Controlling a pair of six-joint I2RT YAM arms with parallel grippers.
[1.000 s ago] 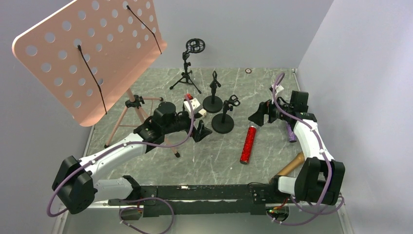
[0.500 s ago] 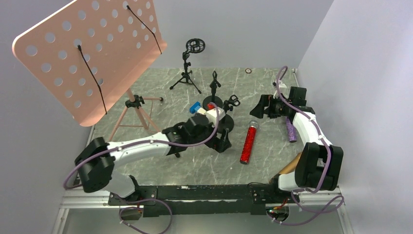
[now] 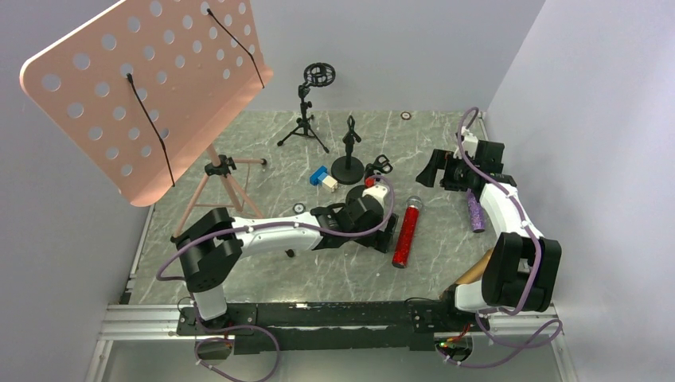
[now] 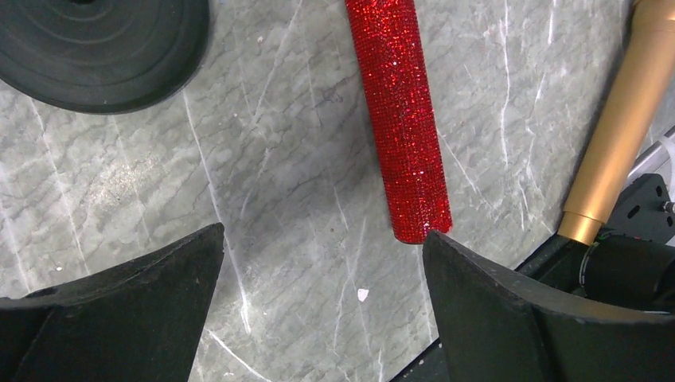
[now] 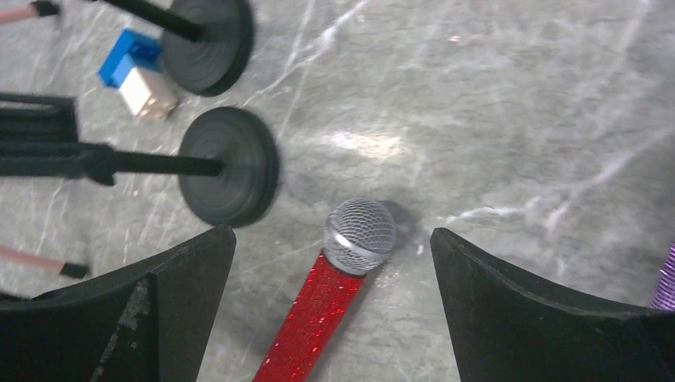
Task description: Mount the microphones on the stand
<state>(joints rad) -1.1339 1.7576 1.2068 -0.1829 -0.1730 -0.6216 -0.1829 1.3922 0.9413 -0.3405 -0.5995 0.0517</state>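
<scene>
The red glitter microphone (image 3: 406,235) lies on the table, silver grille (image 3: 415,204) at the far end. It shows in the left wrist view (image 4: 402,119) and the right wrist view (image 5: 318,302). My left gripper (image 3: 388,231) is open and empty, low beside the red microphone's handle, just left of it (image 4: 322,235). My right gripper (image 3: 431,169) is open and empty, above and behind the grille (image 5: 333,231). The purple microphone (image 3: 475,212) lies by the right wall. The gold microphone (image 3: 476,269) lies near the right arm's base. A round-base stand (image 3: 348,163) is upright.
A second round-base stand (image 3: 380,166) is partly hidden behind my left wrist. A tripod stand with a ring mount (image 3: 307,102) stands at the back. A pink perforated music stand (image 3: 151,87) fills the left. Blue and white blocks (image 3: 322,177) lie near the stands.
My left arm has swung right, from the music stand's legs to beside the red microphone. My right gripper has drawn back a little towards the far right.
</scene>
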